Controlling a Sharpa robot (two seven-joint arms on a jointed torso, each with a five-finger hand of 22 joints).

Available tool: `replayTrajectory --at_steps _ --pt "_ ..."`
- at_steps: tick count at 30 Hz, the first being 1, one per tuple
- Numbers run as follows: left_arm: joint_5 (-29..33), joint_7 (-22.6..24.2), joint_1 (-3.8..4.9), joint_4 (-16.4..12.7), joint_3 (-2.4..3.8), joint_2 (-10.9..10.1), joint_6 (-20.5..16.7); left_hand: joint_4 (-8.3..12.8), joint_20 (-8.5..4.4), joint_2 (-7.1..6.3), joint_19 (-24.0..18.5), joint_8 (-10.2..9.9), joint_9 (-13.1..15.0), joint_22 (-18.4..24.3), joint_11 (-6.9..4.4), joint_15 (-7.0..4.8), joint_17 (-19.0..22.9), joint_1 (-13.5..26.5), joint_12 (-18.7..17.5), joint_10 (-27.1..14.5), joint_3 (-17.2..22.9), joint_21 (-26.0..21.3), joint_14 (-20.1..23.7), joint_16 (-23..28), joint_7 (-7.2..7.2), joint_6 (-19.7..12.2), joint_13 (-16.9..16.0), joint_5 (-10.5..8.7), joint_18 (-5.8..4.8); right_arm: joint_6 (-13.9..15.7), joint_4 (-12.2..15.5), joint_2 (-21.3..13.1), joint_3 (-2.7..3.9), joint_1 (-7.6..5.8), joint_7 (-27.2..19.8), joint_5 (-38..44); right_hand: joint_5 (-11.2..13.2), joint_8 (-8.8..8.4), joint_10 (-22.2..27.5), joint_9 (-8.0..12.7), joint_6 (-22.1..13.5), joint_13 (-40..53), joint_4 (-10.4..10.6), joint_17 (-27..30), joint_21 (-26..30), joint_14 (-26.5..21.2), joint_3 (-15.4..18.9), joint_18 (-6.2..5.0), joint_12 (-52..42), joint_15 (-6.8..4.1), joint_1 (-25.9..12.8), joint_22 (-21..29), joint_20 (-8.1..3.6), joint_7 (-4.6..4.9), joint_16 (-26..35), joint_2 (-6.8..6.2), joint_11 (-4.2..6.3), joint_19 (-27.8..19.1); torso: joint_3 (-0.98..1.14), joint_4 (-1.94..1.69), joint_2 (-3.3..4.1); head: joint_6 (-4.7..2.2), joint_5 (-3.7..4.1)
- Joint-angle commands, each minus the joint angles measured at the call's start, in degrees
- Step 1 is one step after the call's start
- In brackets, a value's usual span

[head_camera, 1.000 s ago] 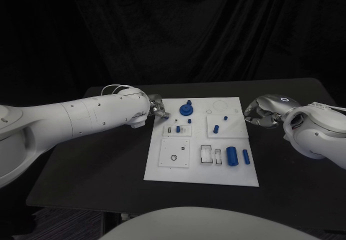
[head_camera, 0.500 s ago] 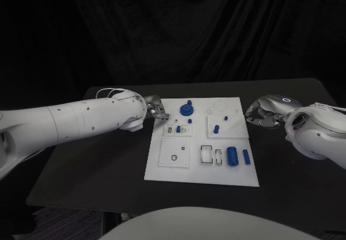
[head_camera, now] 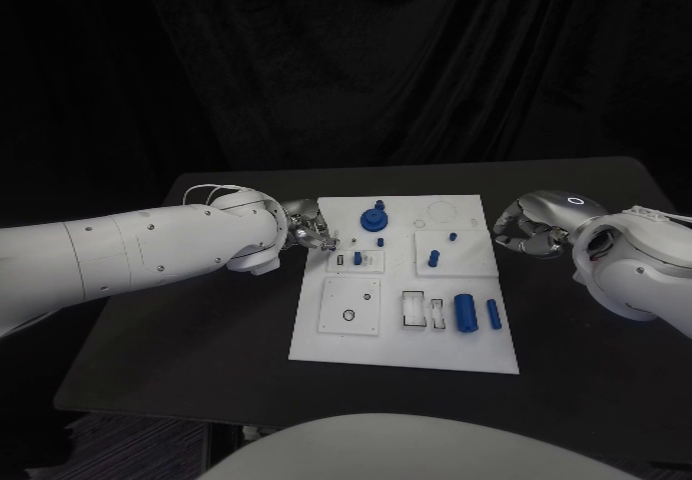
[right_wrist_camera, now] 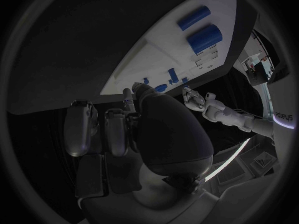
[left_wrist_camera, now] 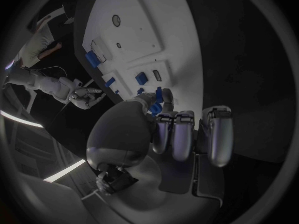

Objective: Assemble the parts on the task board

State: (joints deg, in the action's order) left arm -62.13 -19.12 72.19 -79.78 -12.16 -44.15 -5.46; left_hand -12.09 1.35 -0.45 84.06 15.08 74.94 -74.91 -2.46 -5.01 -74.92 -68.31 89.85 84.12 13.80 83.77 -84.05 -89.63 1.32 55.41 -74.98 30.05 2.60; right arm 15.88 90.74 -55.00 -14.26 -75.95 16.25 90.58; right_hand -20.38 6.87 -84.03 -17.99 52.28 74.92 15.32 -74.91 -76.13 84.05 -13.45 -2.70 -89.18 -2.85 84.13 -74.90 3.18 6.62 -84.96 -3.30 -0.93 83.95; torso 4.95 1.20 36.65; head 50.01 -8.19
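Note:
The white task board (head_camera: 335, 338) lies mid-table. On it sit a blue round piece with a knob (head_camera: 374, 215), small blue pegs (head_camera: 433, 258), a thick blue cylinder (head_camera: 464, 311) and a slimmer one (head_camera: 493, 314). My left hand (head_camera: 307, 228) hovers at the board's upper left edge. Its fingers (left_wrist_camera: 181, 129) are curled in with what looks like a small piece between them. My right hand (head_camera: 526, 228) sits just off the board's upper right edge, also curled but holding nothing. In the right wrist view its fingers (right_wrist_camera: 115, 129) bend toward the palm, with the two cylinders (right_wrist_camera: 204, 38) beyond.
Black tabletop (head_camera: 188, 340) surrounds the board on all sides. Near the board's middle are a square plate with a small ring hole (head_camera: 349, 305) and rectangular slots (head_camera: 414, 308).
My left forearm has swung lower and back toward the left, while its hand stayed by the board's left edge. The right hand has barely moved.

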Motion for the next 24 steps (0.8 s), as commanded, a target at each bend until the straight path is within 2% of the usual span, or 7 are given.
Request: replayTrajectory --at_steps 1,7,11,20,24 --pt "0.1 -1.12 -0.06 -0.5 0.04 -0.02 1.91 0.1 -0.33 -0.4 0.75 -0.16 1.4 -9.22 -0.37 -0.5 -15.08 -0.08 0.15 5.88 0.4 -0.2 -5.95 -0.37 -0.18 0.4 -15.02 0.2 -0.26 -0.44 0.03 0.08 0.03 0.13 1.07 0.36 -0.25 -0.37 -4.08 0.08 0.08 13.28 0.15 -10.58 0.35 4.63 -0.34 -0.57 0.35 0.36 0.18 -10.69 0.5 0.09 0.39 0.5 -0.52 0.59 0.0 0.04 0.0 -0.01 -0.2" --pt "0.1 -1.33 -0.09 -0.23 0.04 0.33 2.53 -0.01 -0.38 -0.59 0.75 -0.31 1.35 -9.22 -0.38 -0.53 -15.08 0.22 0.15 5.88 1.21 -0.26 -5.95 -0.37 -0.14 0.42 -15.02 -0.72 -0.25 -0.42 -0.04 0.17 0.03 0.13 1.0 0.36 -0.25 -0.37 -4.08 0.08 0.08 13.28 0.15 -10.58 0.35 4.63 -0.34 -0.57 0.35 0.36 0.18 -10.69 0.5 0.09 0.39 0.5 -0.52 0.59 -0.07 0.02 0.0 -0.01 -0.09" --pt "0.11 -1.27 -0.19 0.49 0.04 0.93 3.03 0.03 -0.38 -0.62 0.74 -0.37 1.34 -9.22 -0.38 -0.54 -15.08 0.21 0.15 5.88 1.49 -0.29 -5.95 -0.37 -0.15 0.37 -15.02 -0.89 -0.25 -0.26 -0.12 0.2 0.03 0.15 0.82 0.17 -0.25 -0.37 -4.08 0.08 0.08 13.28 0.15 -10.58 0.35 4.63 -0.34 -0.57 0.35 0.36 0.18 -10.69 0.5 0.09 0.39 0.5 -0.52 0.59 -0.03 0.14 -0.04 -0.01 -0.41" --pt "0.11 -0.93 -0.71 1.42 0.04 1.77 3.38 0.07 -0.39 -0.65 0.73 -0.45 1.33 -9.21 -0.37 -0.53 -15.08 0.21 0.15 5.88 1.77 -0.31 -5.95 -0.37 -0.14 0.31 -15.02 -1.08 -0.25 -0.14 -0.19 0.33 0.03 0.25 0.61 -0.08 -0.26 -0.38 -4.13 0.09 0.08 13.33 0.14 -10.59 0.4 4.63 -0.38 -0.57 0.31 0.35 0.19 -10.68 0.5 0.1 0.37 0.5 -0.52 0.58 -0.07 0.09 0.06 -0.01 -0.35" --pt "0.11 -0.82 -1.0 1.53 0.04 1.96 3.52 0.07 -0.39 -0.65 0.73 -0.45 1.33 -9.21 -0.37 -0.53 -15.08 0.21 0.15 5.88 1.77 -0.31 -5.95 -0.37 -0.14 0.31 -15.02 -1.08 -0.25 -0.14 -0.2 0.3 0.03 0.26 0.63 -0.1 -0.26 -0.38 -4.13 0.09 0.08 13.33 0.14 -10.59 0.4 4.63 -0.38 -0.57 0.31 0.35 0.19 -10.68 0.5 0.1 0.37 0.5 -0.52 0.58 -0.02 0.05 0.03 -0.01 -0.28"
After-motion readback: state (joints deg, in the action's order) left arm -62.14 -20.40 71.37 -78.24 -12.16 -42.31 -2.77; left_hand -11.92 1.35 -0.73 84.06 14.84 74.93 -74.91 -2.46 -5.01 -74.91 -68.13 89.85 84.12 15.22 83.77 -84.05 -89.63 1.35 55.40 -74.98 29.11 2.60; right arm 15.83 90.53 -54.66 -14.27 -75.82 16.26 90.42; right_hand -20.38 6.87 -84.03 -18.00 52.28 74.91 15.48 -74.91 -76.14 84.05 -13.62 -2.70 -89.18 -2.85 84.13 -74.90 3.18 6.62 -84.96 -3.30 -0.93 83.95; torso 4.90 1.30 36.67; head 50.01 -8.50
